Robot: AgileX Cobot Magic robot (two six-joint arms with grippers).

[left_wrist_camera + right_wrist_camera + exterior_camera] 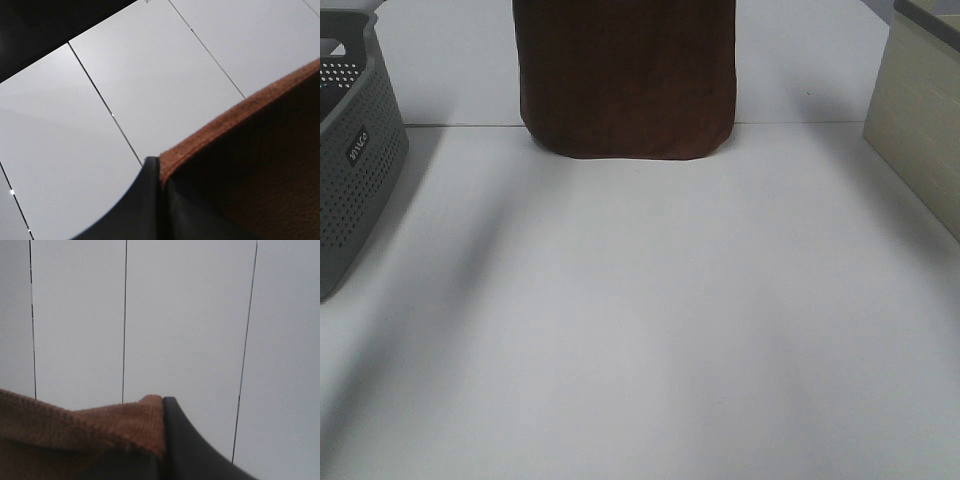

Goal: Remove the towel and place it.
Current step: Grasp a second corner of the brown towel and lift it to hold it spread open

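Observation:
The dark brown towel (625,80) hangs down from the top middle of the exterior high view. Its rounded lower edge sits just above the far part of the white table (640,330). Neither arm shows in that view. In the left wrist view my left gripper (159,165) is shut on the towel's (250,165) upper edge, black fingers (145,200) pinched together. In the right wrist view my right gripper (164,402) is shut on a bunched corner of the towel (75,430). Behind both there are mostly pale panels.
A grey perforated basket (350,150) stands at the table's left edge. A beige box (920,120) stands at the right edge. The bare white tabletop stretches between them, in front of the hanging towel.

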